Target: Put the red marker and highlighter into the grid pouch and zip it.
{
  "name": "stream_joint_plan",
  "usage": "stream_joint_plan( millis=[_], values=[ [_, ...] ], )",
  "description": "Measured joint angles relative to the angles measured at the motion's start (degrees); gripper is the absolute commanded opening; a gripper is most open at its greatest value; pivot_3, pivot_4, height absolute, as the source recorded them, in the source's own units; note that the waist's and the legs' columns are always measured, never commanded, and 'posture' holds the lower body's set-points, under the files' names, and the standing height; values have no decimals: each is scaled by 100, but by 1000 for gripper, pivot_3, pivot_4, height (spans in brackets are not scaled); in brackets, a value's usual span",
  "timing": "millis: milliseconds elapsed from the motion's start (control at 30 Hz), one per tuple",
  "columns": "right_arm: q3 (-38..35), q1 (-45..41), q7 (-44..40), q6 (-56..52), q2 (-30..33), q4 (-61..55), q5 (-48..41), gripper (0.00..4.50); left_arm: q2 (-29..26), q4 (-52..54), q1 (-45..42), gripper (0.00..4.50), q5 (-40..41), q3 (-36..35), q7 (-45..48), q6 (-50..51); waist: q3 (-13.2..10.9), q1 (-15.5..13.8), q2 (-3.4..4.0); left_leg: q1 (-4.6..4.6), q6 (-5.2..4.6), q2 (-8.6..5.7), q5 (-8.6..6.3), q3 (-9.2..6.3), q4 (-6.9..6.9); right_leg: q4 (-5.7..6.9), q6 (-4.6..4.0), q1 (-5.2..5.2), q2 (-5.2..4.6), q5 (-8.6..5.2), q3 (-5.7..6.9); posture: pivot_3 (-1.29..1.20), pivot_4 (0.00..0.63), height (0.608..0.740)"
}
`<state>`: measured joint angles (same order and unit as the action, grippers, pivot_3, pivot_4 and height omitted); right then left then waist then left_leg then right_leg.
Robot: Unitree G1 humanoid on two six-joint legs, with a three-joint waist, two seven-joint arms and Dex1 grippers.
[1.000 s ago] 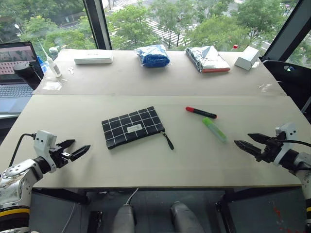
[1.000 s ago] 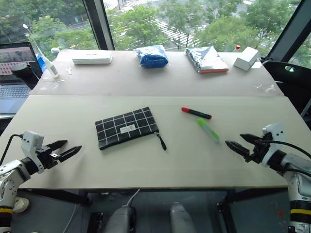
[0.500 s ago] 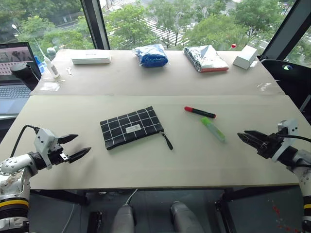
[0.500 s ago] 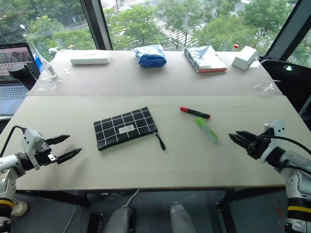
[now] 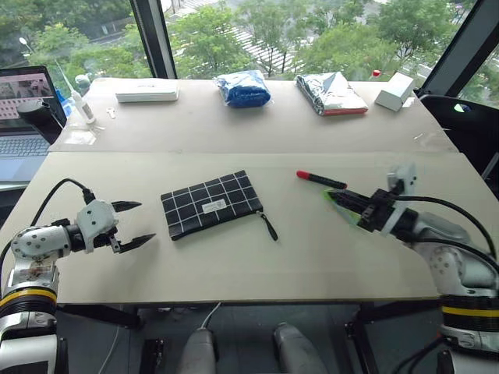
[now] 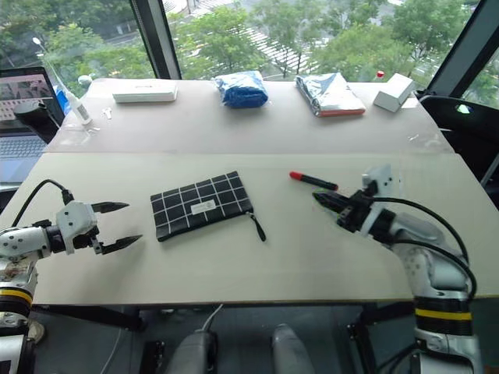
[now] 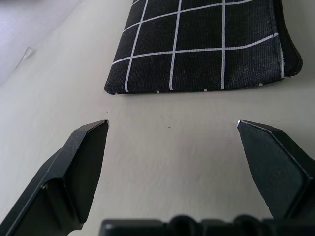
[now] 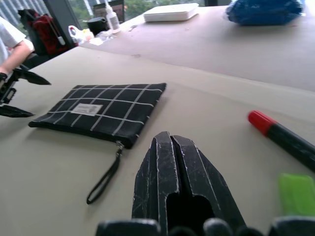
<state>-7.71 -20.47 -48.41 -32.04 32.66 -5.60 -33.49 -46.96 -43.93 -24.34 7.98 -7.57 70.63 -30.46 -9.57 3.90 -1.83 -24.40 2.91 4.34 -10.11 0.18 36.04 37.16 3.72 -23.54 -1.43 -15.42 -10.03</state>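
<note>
Pouch: grid pouch [image 5: 212, 204], one; flat black woven fabric, white grid lines, small white label, black strap trailing from its zipper corner; lies zipped-looking and flat on the table [image 5: 234, 265].
Marker: red marker [image 5: 321, 181], one; slim black barrel, red cap; to the right of the pouch, well apart from it.
Highlighter: highlighter [image 8: 297, 192], one; chunky translucent light green; just beside the marker on its near side, partly hidden under the right gripper.
Left gripper [image 5: 133, 224]: two black wedge-shaped fingers spread wide, nothing between them; near the pouch's left edge, apart from it.
Right gripper [image 6: 327, 200]: fingers pressed together, scuffed black, gripping nothing; to the right of the pouch, over the highlighter, next to the marker.
Table: pale, smooth, matte; two boards meeting at a seam beyond the pouch.
Far side, beyond the pouch: one flat white box [image 5: 148, 94], one crinkled blue bag [image 5: 244, 88], one silver foil packet [image 5: 332, 93], one small white carton [image 5: 394, 92].
</note>
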Motion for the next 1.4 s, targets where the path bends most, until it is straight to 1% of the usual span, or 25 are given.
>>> stream_joint_plan(
  millis=[67,100,200,267,367,567,767,867,967,1100,1233,1400],
  values=[
    [533,-283,165,194,-219,23,467,48,-27,-220,-176,4500,-180,179,-5,-361,0,-9,0,-7,0,-1,0,1,4,3,-2,-6,-1,1,0,0,150,740],
    [679,-407,258,228,-343,67,615,48,-55,-296,-230,4500,-227,224,-9,-470,0,-8,0,-6,0,0,0,1,6,6,-2,-9,1,1,1,0,150,740],
    [1311,-1091,812,266,-1086,432,1194,48,-126,-660,-646,4500,-603,500,-107,-1013,0,-2,0,-4,1,-1,1,1,11,45,-6,-26,2,-1,1,0,150,740],
    [1657,-1338,1050,261,-1406,626,1448,48,-123,-829,-834,4500,-758,623,-222,-1308,0,-43,0,-26,1,-1,2,0,15,66,-9,-55,2,-5,1,0,150,740],
    [1862,-1506,1336,248,-1625,1071,1795,48,-72,-1038,-992,4500,-839,718,-337,-1581,0,-107,0,-36,1,-3,2,2,27,76,-10,-63,1,-5,3,0,150,740],
    [2294,-1690,1461,388,-1649,1807,2506,48,37,-1236,-1142,4500,-869,809,-415,-1832,0,-140,0,-36,2,-3,3,2,34,85,-11,-63,2,-7,3,0,150,740],
    [2650,-1789,1330,798,-1535,1917,3061,48,156,-1293,-1184,4500,-783,839,-363,-1839,1,-137,1,-34,2,-2,3,1,34,86,-10,-62,2,-7,4,0,150,740],
    [2968,-1910,1166,1161,-1385,2019,3466,48,246,-1290,-1236,4500,-733,868,-232,-1837,2,-136,1,-33,2,-2,3,1,34,86,-10,-61,2,-8,5,0,150,740],
    [3105,-1931,1083,1531,-1302,2094,3745,48,329,-1279,-1281,4500,-674,904,-81,-1842,2,-138,1,-33,1,-2,3,1,34,85,-10,-60,2,-8,5,0,150,740],
    [3118,-1976,987,1707,-1291,2203,3871,48,415,-1212,-1325,4500,-693,1053,29,-2077,3,-141,0,-33,1,-2,3,0,35,85,-11,-58,2,-7,5,0,150,740],
    [3040,-1982,948,1759,-1307,2276,3895,48,412,-1320,-1459,4500,-1034,1250,-299,-2634,4,-156,1,-27,1,-3,3,0,37,85,-11,-50,1,-7,5,0,150,740],
    [2954,-1981,913,1769,-1320,2326,3921,48,440,-1557,-1636,4500,-1473,1451,-942,-3147,5,-202,2,-26,1,-3,3,0,52,91,-10,-46,1,-8,5,0,150,740]
  ],
)
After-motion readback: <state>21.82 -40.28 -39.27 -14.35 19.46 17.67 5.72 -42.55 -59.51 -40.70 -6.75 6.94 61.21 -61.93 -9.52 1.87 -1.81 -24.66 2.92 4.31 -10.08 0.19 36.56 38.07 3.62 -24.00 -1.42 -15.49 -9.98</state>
